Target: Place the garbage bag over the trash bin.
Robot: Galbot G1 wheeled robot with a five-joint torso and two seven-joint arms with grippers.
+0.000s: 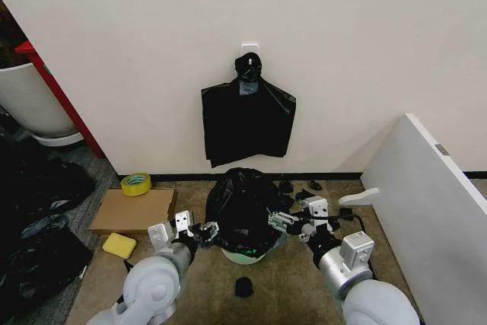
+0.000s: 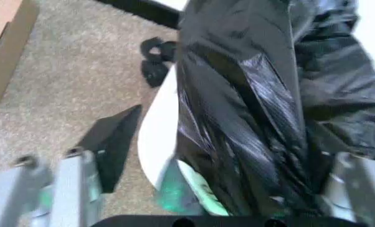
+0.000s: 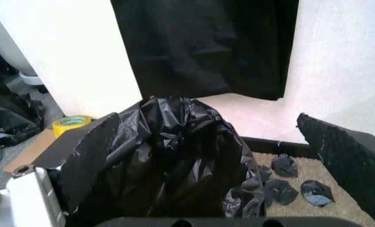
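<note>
Head view showed my left gripper (image 1: 204, 231) and right gripper (image 1: 278, 221), jaws spread, flanking the garbage bag (image 1: 242, 197) draped over the trash bin (image 1: 245, 255); I judged pulling its hem lower came next.

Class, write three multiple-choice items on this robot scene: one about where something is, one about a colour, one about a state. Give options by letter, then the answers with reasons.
1. Where does the roll of tape lie?
A. On the cardboard sheet by the wall
B. Inside the bin
C. On the white board at the right

2. What colour is the sponge on the carpet?
A. Blue
B. Yellow
C. Red

3. How does the garbage bag stand with the trash bin?
A. Folded flat beside it
B. Hanging from the wall hook
C. Draped over the bin, its lower part bare

Answers:
1. A: the roll of tape sits on the far corner of the cardboard sheet.
2. B: the sponge is yellow.
3. C: the garbage bag covers the trash bin from above, white plastic and a green label showing below; the left gripper and right gripper are at its sides.
</note>
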